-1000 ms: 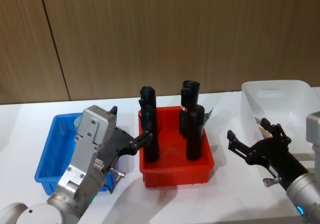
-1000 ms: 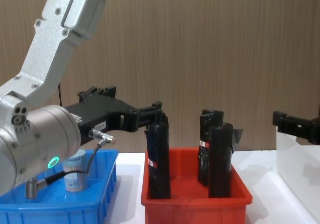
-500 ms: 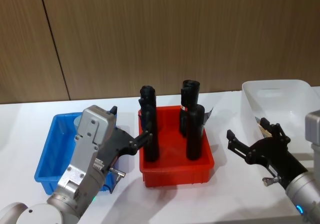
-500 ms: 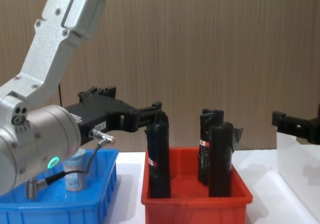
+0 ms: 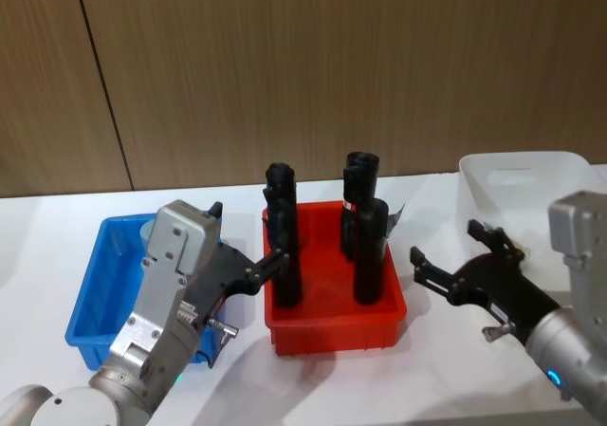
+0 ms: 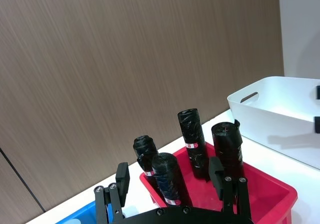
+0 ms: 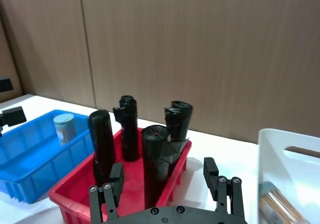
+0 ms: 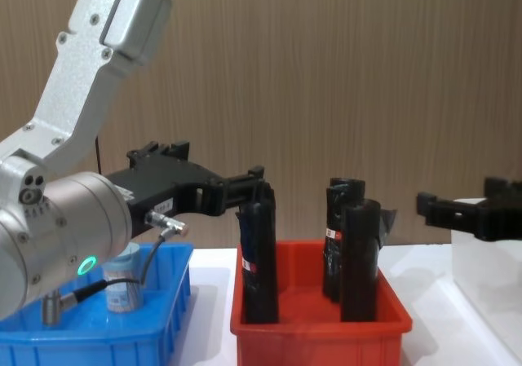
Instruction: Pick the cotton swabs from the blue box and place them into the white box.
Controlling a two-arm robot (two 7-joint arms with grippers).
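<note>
The right gripper [image 5: 446,243] is hovering at the lower right of the head view, its fingers spread and empty, between the red bin [image 5: 332,329] of upright black rolls [image 5: 370,255] and the white box [image 5: 579,184]. One jar of cotton swabs [image 7: 64,127] is standing in the blue box [image 7: 22,149] at the left, while a second swab jar [image 7: 278,204] is lying inside the white box. The left gripper [image 5: 247,234], fingers likewise apart, is hanging where the blue box meets the red bin.
</note>
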